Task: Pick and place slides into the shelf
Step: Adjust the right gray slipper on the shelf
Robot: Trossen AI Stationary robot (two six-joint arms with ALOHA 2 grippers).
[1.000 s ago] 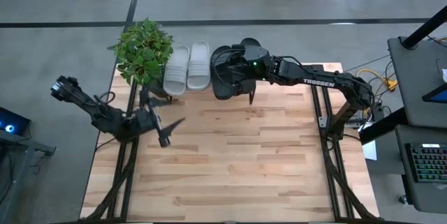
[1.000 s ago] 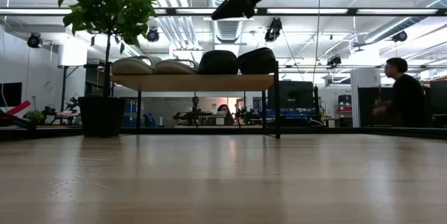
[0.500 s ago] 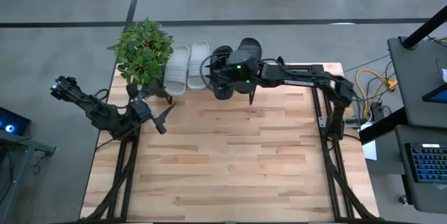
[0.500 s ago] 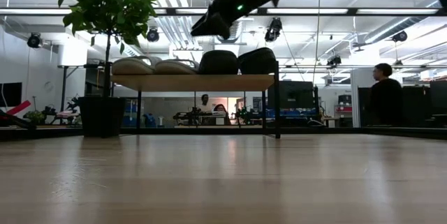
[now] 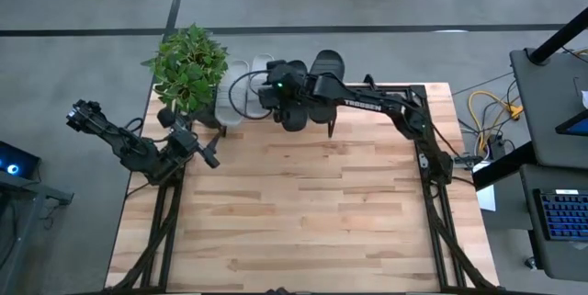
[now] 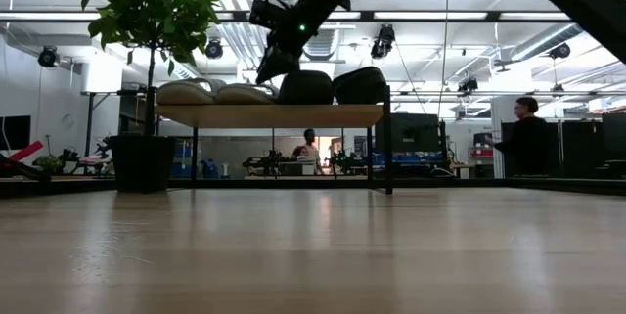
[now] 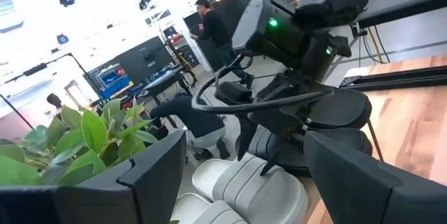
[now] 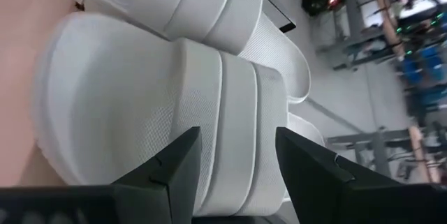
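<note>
The shelf [image 6: 274, 115] stands at the table's far edge. Two light grey slides [image 6: 186, 92] [image 6: 245, 93] and two black slides [image 6: 305, 87] [image 6: 360, 85] rest sole-down on its top board. My right gripper [image 6: 272, 66] hangs open, slanting down, just above the inner grey slide [image 8: 160, 112]. Its fingers straddle the wide strap [image 8: 230, 91] without touching. In the high view this gripper [image 5: 266, 93] covers part of the grey pair [image 5: 230, 102]. My left gripper [image 5: 207, 153] waits open near the table's left edge with nothing between its fingers [image 7: 154, 175].
A potted plant [image 5: 188, 65] stands at the far left corner, right beside the shelf and the grey slides. The wooden tabletop [image 5: 303, 203] stretches in front of the shelf. People move in the room behind the table [image 6: 528, 138].
My right gripper has swung toward the table's left edge and sunk, going from above the black slides to just above the grey ones. My left gripper has turned at the wrist and drawn slightly back toward the plant. The slides have not moved.
</note>
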